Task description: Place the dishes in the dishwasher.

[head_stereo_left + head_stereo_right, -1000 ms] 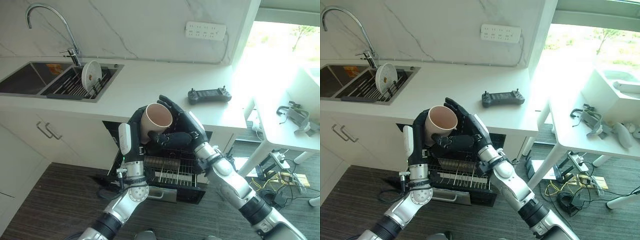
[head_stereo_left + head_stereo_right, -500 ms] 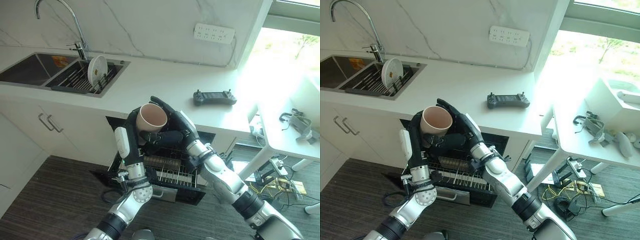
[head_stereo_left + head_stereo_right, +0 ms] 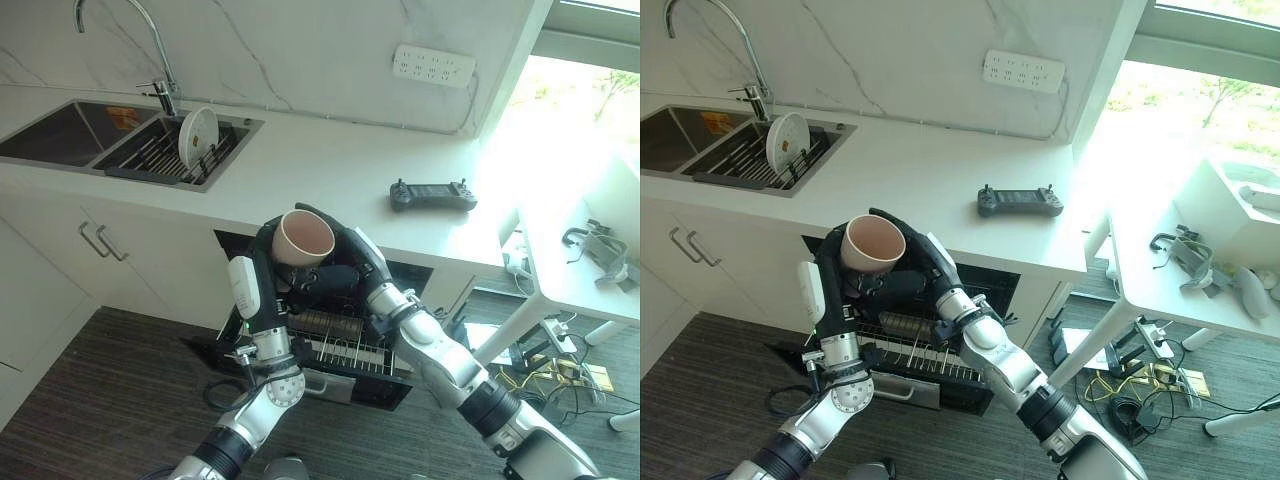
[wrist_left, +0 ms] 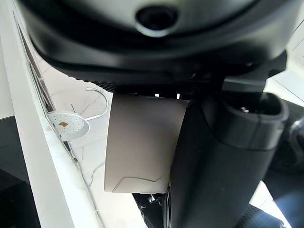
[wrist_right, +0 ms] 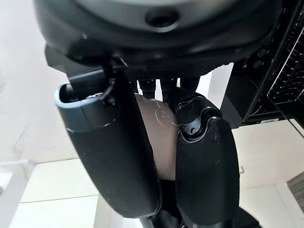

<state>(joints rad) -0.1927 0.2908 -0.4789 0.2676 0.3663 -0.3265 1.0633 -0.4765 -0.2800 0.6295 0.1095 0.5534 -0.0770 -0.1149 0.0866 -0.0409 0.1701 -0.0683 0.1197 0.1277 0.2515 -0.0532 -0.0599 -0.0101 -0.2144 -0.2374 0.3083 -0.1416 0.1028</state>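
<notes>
A beige cup [image 3: 303, 237] is held upright, mouth up, in front of the counter edge and above the open dishwasher's pulled-out wire rack [image 3: 345, 352]. My left hand [image 3: 264, 250] is curled round the cup's left side; the cup's wall [image 4: 142, 142] shows beside its thumb in the left wrist view. My right hand [image 3: 347, 266] wraps the cup from the right, and the cup [image 5: 161, 135] sits between its thumb and fingers. A white plate [image 3: 197, 138] stands on edge in the sink's drying rack.
The white counter [image 3: 330, 170] carries a dark hand controller [image 3: 432, 195] at the right. The steel sink [image 3: 55, 135] and faucet [image 3: 150, 55] are at the far left. A white side table [image 3: 575, 270] stands to the right.
The camera has shifted a little. The cup stays between both hands at about the same spot, and my right hand's fingers lie closer round it.
</notes>
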